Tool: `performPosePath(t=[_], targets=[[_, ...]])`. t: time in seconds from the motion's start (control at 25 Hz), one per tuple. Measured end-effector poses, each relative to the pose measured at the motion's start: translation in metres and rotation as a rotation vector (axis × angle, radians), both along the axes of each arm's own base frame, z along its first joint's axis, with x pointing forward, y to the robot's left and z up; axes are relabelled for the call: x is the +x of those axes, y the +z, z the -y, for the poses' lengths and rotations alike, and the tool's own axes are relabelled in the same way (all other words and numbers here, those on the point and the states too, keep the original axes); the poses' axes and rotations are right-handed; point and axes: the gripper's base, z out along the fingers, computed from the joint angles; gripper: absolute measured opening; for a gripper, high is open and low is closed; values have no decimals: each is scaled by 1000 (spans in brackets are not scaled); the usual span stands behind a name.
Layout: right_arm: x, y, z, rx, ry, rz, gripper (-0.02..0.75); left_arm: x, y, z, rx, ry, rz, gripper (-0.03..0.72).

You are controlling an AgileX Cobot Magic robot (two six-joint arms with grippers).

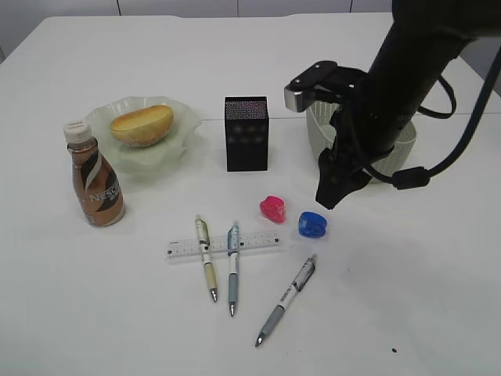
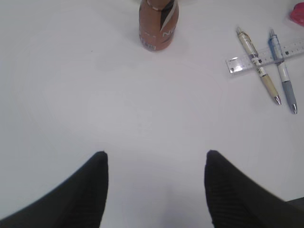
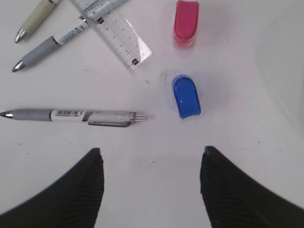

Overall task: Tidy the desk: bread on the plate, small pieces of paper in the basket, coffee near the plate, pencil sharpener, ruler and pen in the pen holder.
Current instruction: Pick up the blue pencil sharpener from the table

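The bread [image 1: 142,125] already sits on the plate [image 1: 182,117] toward the far left of the counter [image 1: 407,298], and the coffee bottle [image 1: 95,176] stands just beside it; no scraps of paper show anywhere. What I judge is left lies near the middle: a ruler [image 1: 223,245] under two pens [image 1: 206,257], a third pen [image 1: 286,300], and the pink sharpener [image 1: 273,209] and blue sharpener [image 3: 185,96], none in the pen holder [image 1: 246,133]. My right fingers [image 3: 149,183] hang open and empty over the blue sharpener; my left fingers [image 2: 154,183] are open too, over bare counter.

Black arm [image 1: 415,70], looping black cables, ribbed fingers [image 3: 71,199]
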Motion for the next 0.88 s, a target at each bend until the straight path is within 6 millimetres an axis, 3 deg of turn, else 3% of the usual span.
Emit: performPosePath(t=[0.2,0.88], targets=[[13,-28,-3,-17,-1,-1,501,0,0,0,6,-5,-5,459],[37,-77,-24,-61,194,65,501,-1,-1,-3,47,-5,-19,450]])
